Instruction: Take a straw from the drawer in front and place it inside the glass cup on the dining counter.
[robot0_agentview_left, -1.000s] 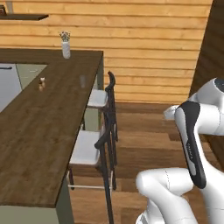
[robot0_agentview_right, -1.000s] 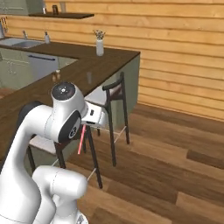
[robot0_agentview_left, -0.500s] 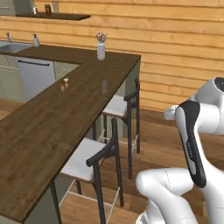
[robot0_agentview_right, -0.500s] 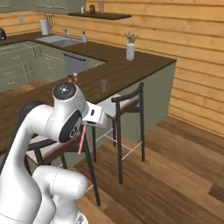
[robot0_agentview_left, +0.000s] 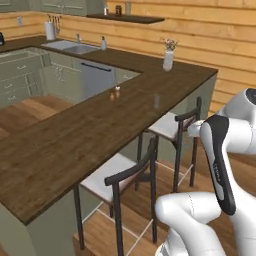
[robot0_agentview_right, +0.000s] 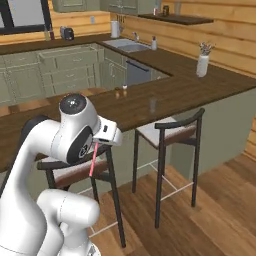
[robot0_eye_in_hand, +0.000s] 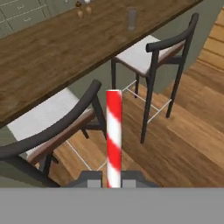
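Gripper (robot0_eye_in_hand: 113, 183) clamped shut on thin red-and-white striped straw (robot0_eye_in_hand: 114, 138), pinched at 1 end so the rest projects straight out ahead of the fingers, ready to be lowered end-first into a narrow opening. Same straw hanging slanted below the hand in the right base view (robot0_agentview_right: 93, 159), beside 1 of 2 dark-framed stools with pale seats (robot0_agentview_right: 167, 134). Small clear glass cup (robot0_agentview_left: 156, 101) standing upright on the long dark brown wood-grain dining counter (robot0_agentview_left: 60, 150), near the stool-side edge and apart from 2 tiny brown-and-white shakers (robot0_agentview_left: 115, 93); seen in the hand view as a faint tumbler (robot0_eye_in_hand: 131, 18) far beyond the straw tip. White vase with sprigs (robot0_agentview_left: 168, 59) further along the counter, well clear of the cup. Judged: carry phase, straw well short of the cup, base and arm needing to close in and raise the straw above the rim before release.
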